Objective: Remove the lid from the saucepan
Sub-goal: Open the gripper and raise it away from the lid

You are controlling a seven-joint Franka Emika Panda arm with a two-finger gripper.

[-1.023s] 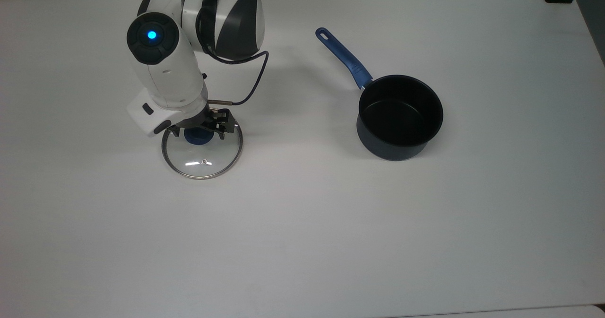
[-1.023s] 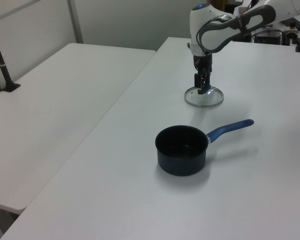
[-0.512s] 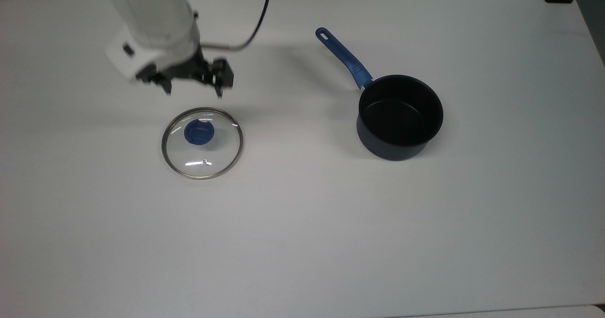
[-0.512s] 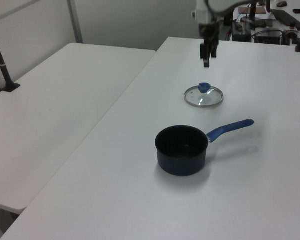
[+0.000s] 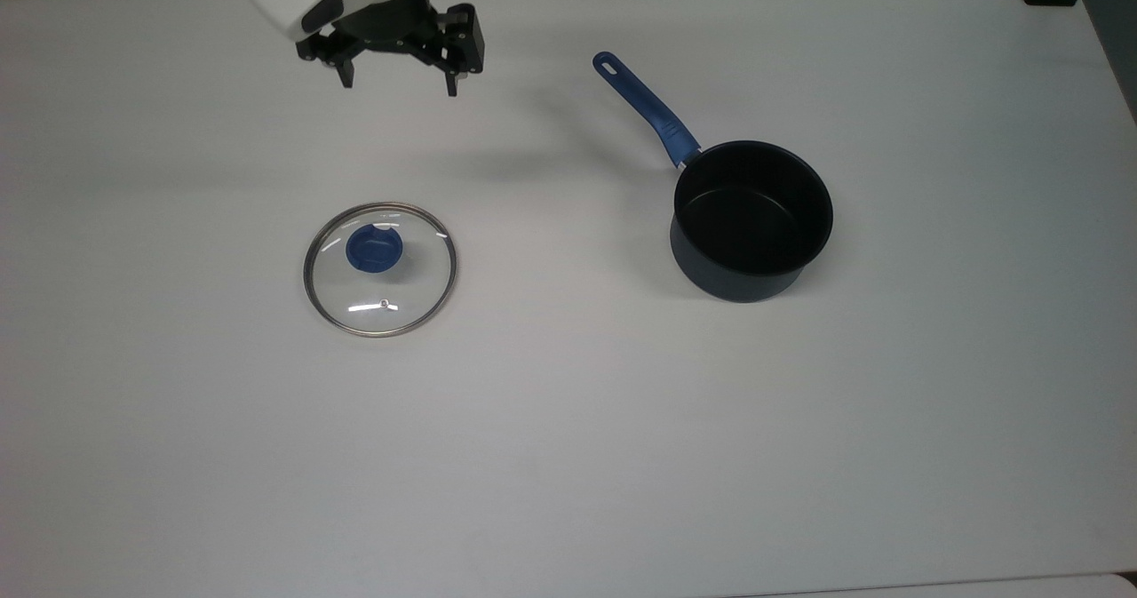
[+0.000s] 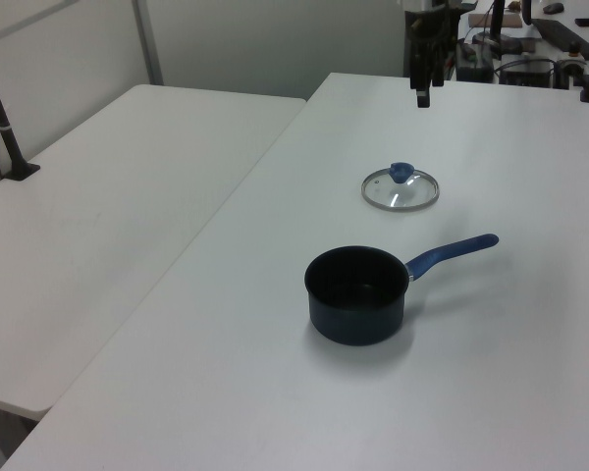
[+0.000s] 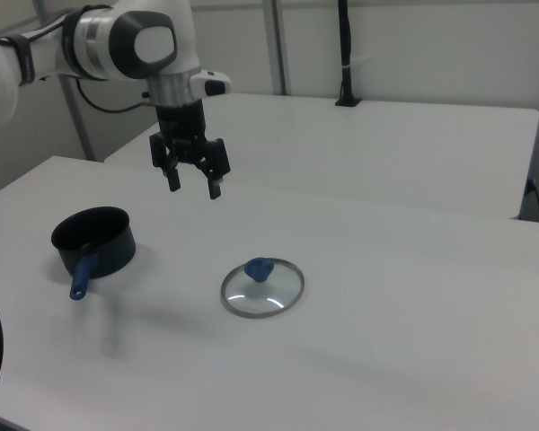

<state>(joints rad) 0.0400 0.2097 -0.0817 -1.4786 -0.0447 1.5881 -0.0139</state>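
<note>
Brightness: we see even, bright overhead light on the white table (image 5: 568, 456) in all three views.
Glare: two small white highlights sit on the lid (image 5: 380, 269) glass, toward 6 o'clock of its knob.
Shadows: soft and faint; the saucepan (image 5: 751, 219) casts a pale one toward 9 o'clock in the top view.
Blur: we find the tool (image 5: 395, 69) slightly smeared.
Corners: the top view darkens mildly at its corners.

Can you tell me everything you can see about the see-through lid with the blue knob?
The lid is a round disc of clear glass with a thin metal rim. A round blue knob sits at its middle, and there is a tiny vent hole near the edge. It lies flat on the white table, knob up, well apart from the saucepan. Only the table touches it. The claw hangs open, away from it.
</note>
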